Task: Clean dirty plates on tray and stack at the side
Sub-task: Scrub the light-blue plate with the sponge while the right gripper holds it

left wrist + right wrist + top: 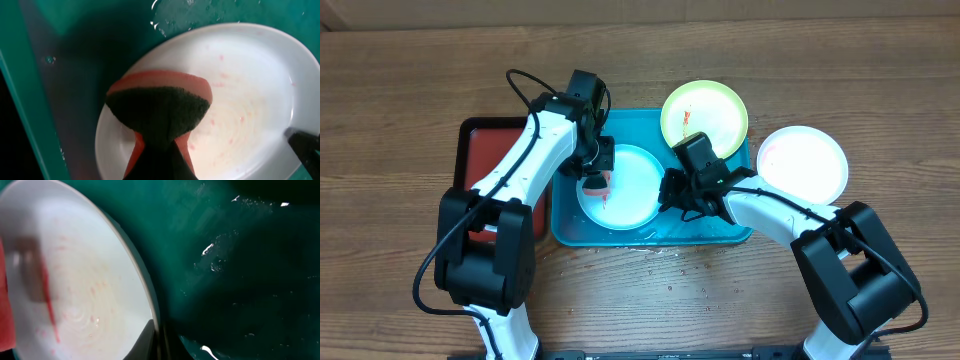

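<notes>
Your wet turquoise tray [640, 237] holds the cyan-rimmed plate [632, 195], faintly smeared red. Left fingers [603, 160] are clamped on a sponge [160, 110] held above it. Right fingers [302, 147] are closed together on its rim. The green-rimmed plate [705, 115] overlaps the tray's far edge, and the white plate [803, 160] sits on the counter [400, 80].

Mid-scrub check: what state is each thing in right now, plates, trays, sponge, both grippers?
sponge: held over the cyan-rimmed plate
cyan-rimmed plate: in the blue tray, faint pink smears
blue tray: wet inside
green-rimmed plate: red smear, overlapping the blue tray's corner
white plate: outside the blue tray
red tray: beside the blue tray
left gripper: shut on the sponge
right gripper: shut on the cyan-rimmed plate's rim
</notes>
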`<action>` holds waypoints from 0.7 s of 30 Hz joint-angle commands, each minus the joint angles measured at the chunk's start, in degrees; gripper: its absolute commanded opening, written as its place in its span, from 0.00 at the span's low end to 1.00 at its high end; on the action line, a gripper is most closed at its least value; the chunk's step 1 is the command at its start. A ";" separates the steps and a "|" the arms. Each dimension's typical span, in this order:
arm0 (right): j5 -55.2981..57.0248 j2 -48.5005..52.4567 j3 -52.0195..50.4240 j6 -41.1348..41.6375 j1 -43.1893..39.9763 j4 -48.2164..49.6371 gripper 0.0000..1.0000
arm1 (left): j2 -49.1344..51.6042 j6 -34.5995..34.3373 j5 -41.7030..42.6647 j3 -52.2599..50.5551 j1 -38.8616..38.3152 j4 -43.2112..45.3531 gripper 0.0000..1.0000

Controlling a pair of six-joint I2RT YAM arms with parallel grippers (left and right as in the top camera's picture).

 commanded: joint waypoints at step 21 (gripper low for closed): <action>-0.66 0.66 0.13 0.22 0.02 0.52 0.04 | -0.68 18.88 12.92 -7.43 -2.62 3.87 0.04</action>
